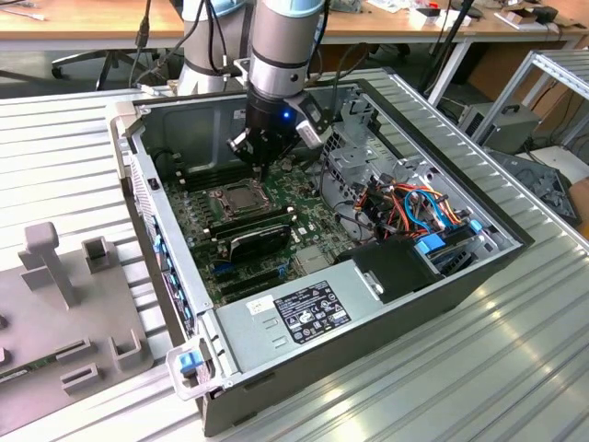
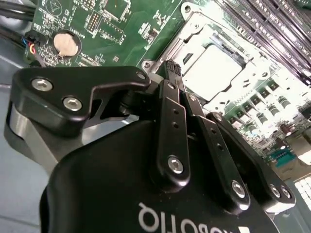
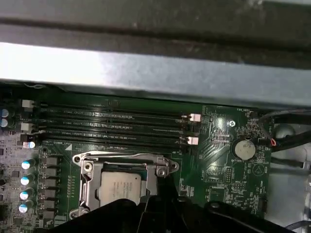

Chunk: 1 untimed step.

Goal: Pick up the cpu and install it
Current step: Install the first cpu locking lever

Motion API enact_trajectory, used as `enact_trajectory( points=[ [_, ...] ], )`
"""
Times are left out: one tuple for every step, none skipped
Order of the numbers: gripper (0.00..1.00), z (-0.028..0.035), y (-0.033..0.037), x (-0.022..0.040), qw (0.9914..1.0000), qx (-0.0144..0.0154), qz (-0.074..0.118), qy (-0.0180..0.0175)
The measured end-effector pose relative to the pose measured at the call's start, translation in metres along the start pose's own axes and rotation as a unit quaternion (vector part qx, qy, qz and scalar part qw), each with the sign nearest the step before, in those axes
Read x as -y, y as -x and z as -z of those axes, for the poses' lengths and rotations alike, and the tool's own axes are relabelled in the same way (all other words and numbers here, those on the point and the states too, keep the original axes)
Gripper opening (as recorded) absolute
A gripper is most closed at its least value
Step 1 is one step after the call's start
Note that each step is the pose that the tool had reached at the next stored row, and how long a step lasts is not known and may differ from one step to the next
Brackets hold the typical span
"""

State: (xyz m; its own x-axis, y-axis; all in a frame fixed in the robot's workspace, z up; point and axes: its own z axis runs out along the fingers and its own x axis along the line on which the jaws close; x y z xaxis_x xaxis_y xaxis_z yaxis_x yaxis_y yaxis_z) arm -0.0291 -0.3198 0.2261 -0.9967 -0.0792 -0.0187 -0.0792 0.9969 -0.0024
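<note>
With the small flat silver-grey square cpu [image 3: 120, 187] already lying inside its hinged metal socket frame [image 3: 87, 182] on the green motherboard [image 1: 276, 235], the black gripper [image 2: 174, 73] hangs just above at the socket's two o'clock, fingers pressed together and holding nothing, so seating looks done.

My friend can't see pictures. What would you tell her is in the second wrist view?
A black metal robot gripper hangs just above a green computer circuit board, its fingers pinched together beside a small flat square silver-grey chip. The chip sits in a shiny metal socket frame, with a round silver coin battery nearby.
</note>
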Motion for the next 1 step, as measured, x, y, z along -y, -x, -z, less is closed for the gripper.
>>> enact_trajectory(
  points=[
    [0.11,0.0,0.0,0.0,1.0,0.0,0.0,0.0]
  ],
)
